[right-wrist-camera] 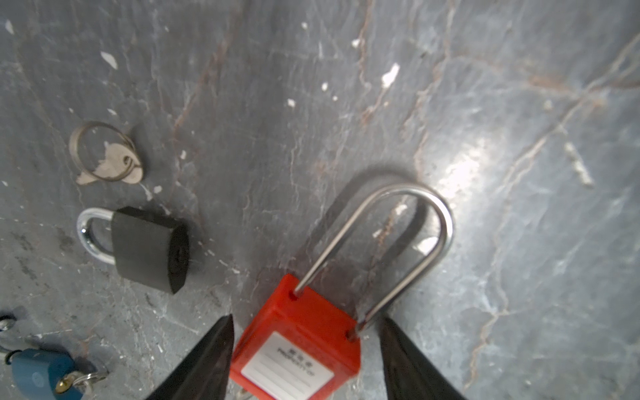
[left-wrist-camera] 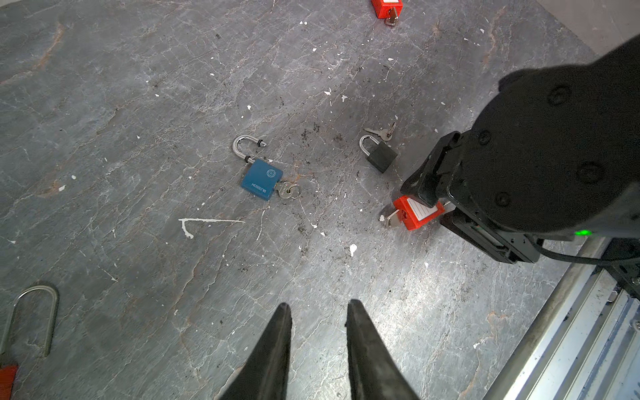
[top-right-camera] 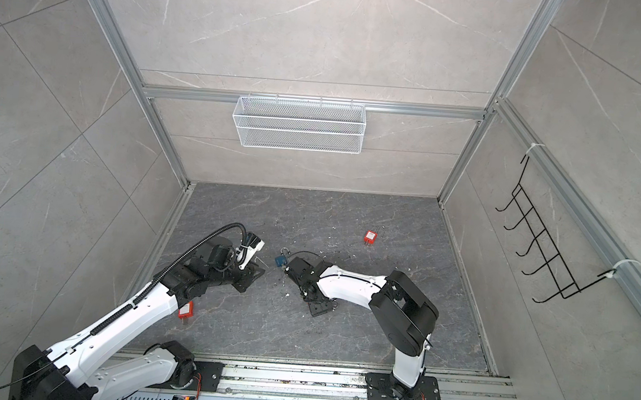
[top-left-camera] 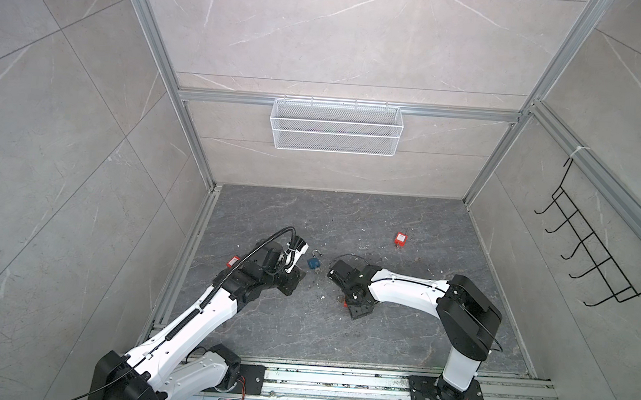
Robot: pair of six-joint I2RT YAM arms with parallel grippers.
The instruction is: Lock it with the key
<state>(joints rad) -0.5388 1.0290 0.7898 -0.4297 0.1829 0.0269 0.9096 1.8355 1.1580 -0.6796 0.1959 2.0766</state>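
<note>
A red padlock [right-wrist-camera: 298,346] with a white label and a long steel shackle [right-wrist-camera: 440,221] lies on the grey floor. My right gripper [right-wrist-camera: 306,318] is open and straddles its body, with one fingertip almost at the body and a gap at the other side. The left wrist view shows the same red padlock [left-wrist-camera: 415,216] under the right arm, with a silver key [left-wrist-camera: 389,220] sticking out of its base. My left gripper [left-wrist-camera: 319,303] hovers open and empty over bare floor, short of a blue padlock [left-wrist-camera: 261,180] whose shackle is swung open and whose key [left-wrist-camera: 287,190] is inserted.
A small black padlock [right-wrist-camera: 149,247] lies shut beside loose keys on a ring [right-wrist-camera: 110,162]. Another red padlock [top-left-camera: 400,238] sits farther back on the right, and a third [top-right-camera: 186,309] by the left arm. A white wire basket [top-left-camera: 335,126] hangs on the back wall.
</note>
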